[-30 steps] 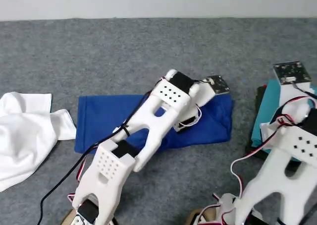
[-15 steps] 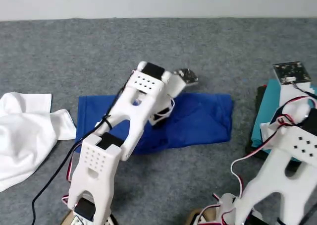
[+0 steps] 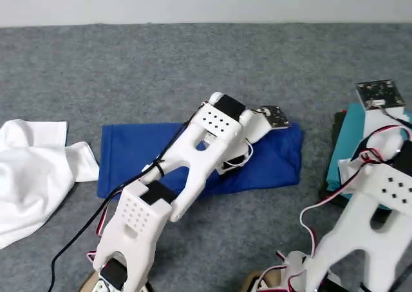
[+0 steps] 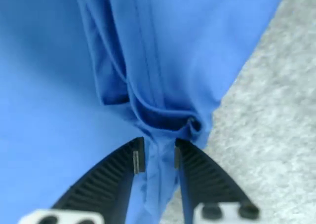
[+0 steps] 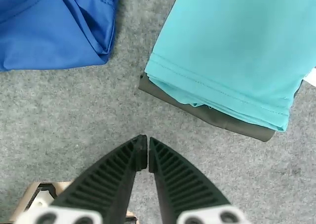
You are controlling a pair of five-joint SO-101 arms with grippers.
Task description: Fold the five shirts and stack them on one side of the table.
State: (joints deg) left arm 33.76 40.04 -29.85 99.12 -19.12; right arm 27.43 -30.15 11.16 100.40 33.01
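Note:
A blue shirt [image 3: 129, 154] lies folded into a long strip at the middle of the table. My left arm [image 3: 212, 134] reaches over its right half. In the left wrist view my left gripper [image 4: 155, 157] is part open around a bunched ridge of the blue shirt [image 4: 59, 110] near its edge. A crumpled white shirt [image 3: 32, 170] lies at the far left. On the right, a folded teal shirt [image 5: 237, 51] rests on a dark shirt [image 5: 207, 116]. My right gripper [image 5: 148, 155] hangs shut and empty over bare table in front of that stack.
The grey carpeted table [image 3: 193, 67] has free room along the back and in front of the blue shirt. My right arm [image 3: 380, 189] stands over the stack at the right edge. A black cable [image 3: 77, 244] trails from the left arm.
My left arm swung left and toward the back half a second ago, then returned to the right half of the blue shirt. The shirt kept its place. The right arm stayed still.

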